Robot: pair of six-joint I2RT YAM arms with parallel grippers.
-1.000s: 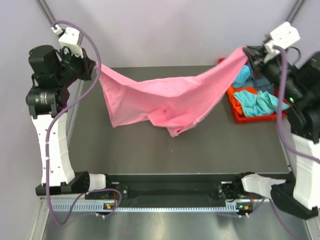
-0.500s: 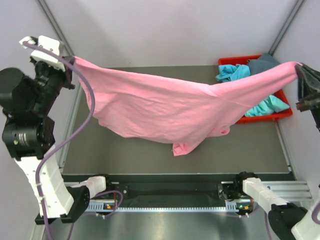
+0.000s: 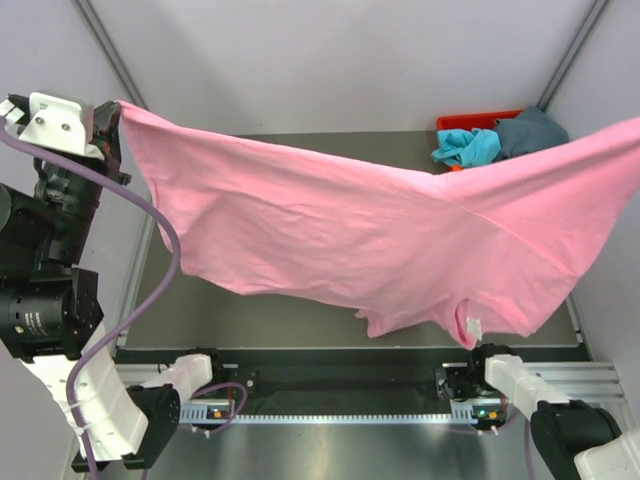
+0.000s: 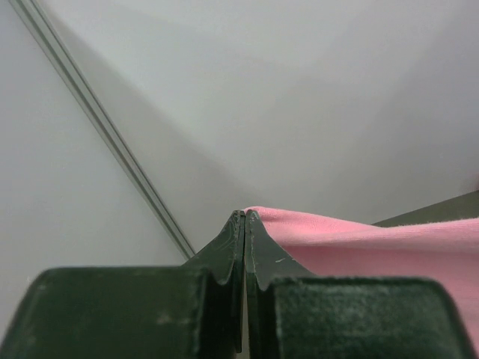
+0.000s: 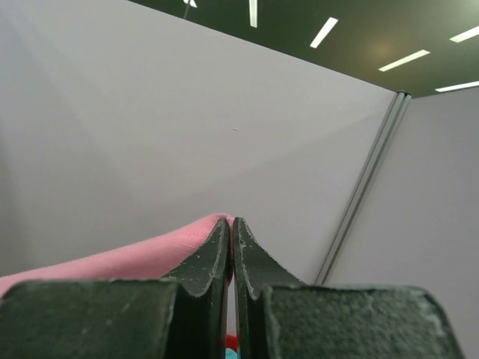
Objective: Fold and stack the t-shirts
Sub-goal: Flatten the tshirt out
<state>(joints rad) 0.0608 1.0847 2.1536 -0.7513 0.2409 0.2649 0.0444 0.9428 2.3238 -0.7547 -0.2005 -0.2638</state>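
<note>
The pink t-shirt [image 3: 380,240] hangs stretched from 10 to 3 o'clock, its edges pinched by the left gripper [image 4: 245,218] and right gripper [image 5: 230,223].

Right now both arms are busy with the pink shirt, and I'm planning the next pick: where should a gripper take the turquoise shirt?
Probably pinch a raised fold on top of the turquoise shirt, coming straight down: it lies crumpled in the red bin, the dark teal-grey shirt crowding its right side.
</note>
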